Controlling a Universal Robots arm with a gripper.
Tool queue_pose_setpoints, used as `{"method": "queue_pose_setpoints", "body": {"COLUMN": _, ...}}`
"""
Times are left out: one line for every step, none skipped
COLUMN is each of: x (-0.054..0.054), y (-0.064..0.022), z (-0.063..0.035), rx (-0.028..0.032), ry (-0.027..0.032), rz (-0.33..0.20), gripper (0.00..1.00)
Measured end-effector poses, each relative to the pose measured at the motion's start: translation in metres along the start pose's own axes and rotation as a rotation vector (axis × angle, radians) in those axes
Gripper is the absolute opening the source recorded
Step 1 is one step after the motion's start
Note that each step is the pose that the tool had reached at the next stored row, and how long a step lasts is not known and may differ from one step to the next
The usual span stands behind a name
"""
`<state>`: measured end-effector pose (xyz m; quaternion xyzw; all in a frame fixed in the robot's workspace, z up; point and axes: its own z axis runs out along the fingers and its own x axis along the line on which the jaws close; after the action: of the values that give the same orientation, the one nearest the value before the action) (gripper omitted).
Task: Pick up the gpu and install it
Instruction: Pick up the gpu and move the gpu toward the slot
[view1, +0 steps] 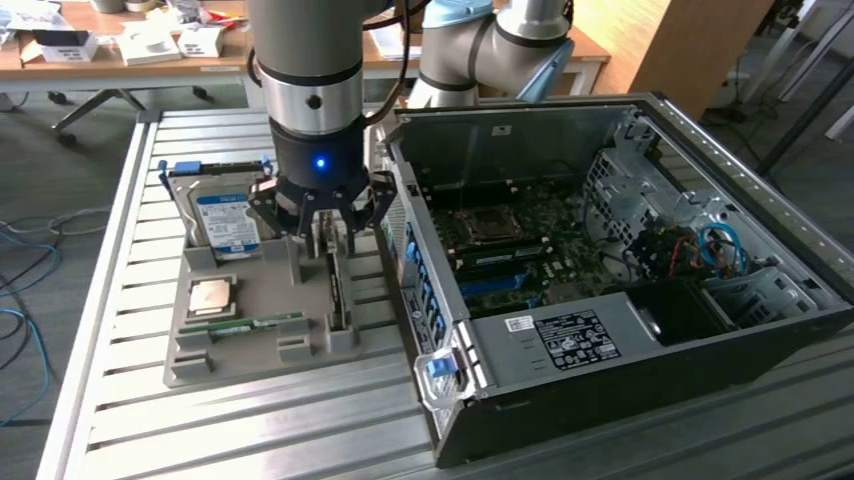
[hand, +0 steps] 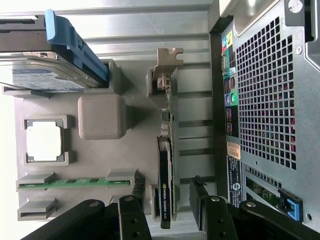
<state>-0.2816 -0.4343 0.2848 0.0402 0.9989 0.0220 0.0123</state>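
Note:
The gpu (view1: 336, 292) is a thin black card with a silver bracket (hand: 169, 56) on one end. It stands on edge in a slot of the grey holder tray (view1: 287, 350), beside the open computer case (view1: 601, 270). My gripper (view1: 324, 228) hangs straight above the card, open. In the wrist view the gpu (hand: 166, 120) runs between the two black fingers (hand: 131, 215), with a gap on each side. Nothing is held.
The tray also holds a hard drive (view1: 224, 218) with a blue-white label, a square processor chip (view1: 214, 297) and a narrow memory stick (view1: 247, 325). The case's rear panel (hand: 265, 100) stands close beside the tray. All of it sits on a slatted metal table (view1: 134, 420).

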Motion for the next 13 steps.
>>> {"method": "queue_pose_setpoints", "body": {"x": 0.0000, "y": 0.0000, "z": 0.0001, "rx": -0.0001, "ry": -0.0001, "rz": 0.000, "gripper": 0.49}}
{"method": "queue_pose_setpoints", "body": {"x": 0.0000, "y": 0.0000, "z": 0.0001, "rx": -0.0001, "ry": -0.0001, "rz": 0.000, "gripper": 0.49}}
{"method": "queue_pose_setpoints", "body": {"x": 0.0000, "y": 0.0000, "z": 0.0001, "rx": -0.0002, "ry": -0.0001, "rz": 0.000, "gripper": 0.49}}
{"method": "queue_pose_setpoints", "body": {"x": 0.0000, "y": 0.0000, "z": 0.0002, "rx": -0.0002, "ry": -0.0001, "rz": 0.000, "gripper": 0.49}}
{"method": "queue_pose_setpoints", "body": {"x": 0.0000, "y": 0.0000, "z": 0.0005, "rx": -0.0003, "ry": -0.0002, "rz": 0.000, "gripper": 0.49}}
{"method": "queue_pose_setpoints", "body": {"x": 0.0000, "y": 0.0000, "z": 0.0008, "rx": -0.0003, "ry": -0.0003, "rz": 0.000, "gripper": 0.49}}
{"method": "queue_pose_setpoints", "body": {"x": 0.0000, "y": 0.0000, "z": 0.0012, "rx": -0.0004, "ry": -0.0003, "rz": 0.000, "gripper": 0.49}}
{"method": "queue_pose_setpoints", "body": {"x": 0.0000, "y": 0.0000, "z": 0.0015, "rx": -0.0002, "ry": -0.0002, "rz": 0.000, "gripper": 0.49}}
{"method": "queue_pose_setpoints", "body": {"x": 0.0000, "y": -0.0001, "z": 0.0020, "rx": -0.0002, "ry": -0.0002, "rz": 0.000, "gripper": 0.49}}
{"method": "queue_pose_setpoints", "body": {"x": 0.0000, "y": -0.0001, "z": 0.0026, "rx": -0.0002, "ry": -0.0002, "rz": 0.000, "gripper": 0.49}}
{"method": "queue_pose_setpoints", "body": {"x": 0.0000, "y": -0.0001, "z": 0.0031, "rx": -0.0002, "ry": -0.0002, "rz": 0.000, "gripper": 0.49}}
{"method": "queue_pose_setpoints", "body": {"x": 0.0001, "y": -0.0001, "z": 0.0036, "rx": -0.0002, "ry": -0.0002, "rz": 0.000, "gripper": 0.49}}
{"method": "queue_pose_setpoints", "body": {"x": 0.0001, "y": -0.0002, "z": 0.0041, "rx": -0.0002, "ry": -0.0001, "rz": 0.000, "gripper": 0.49}}
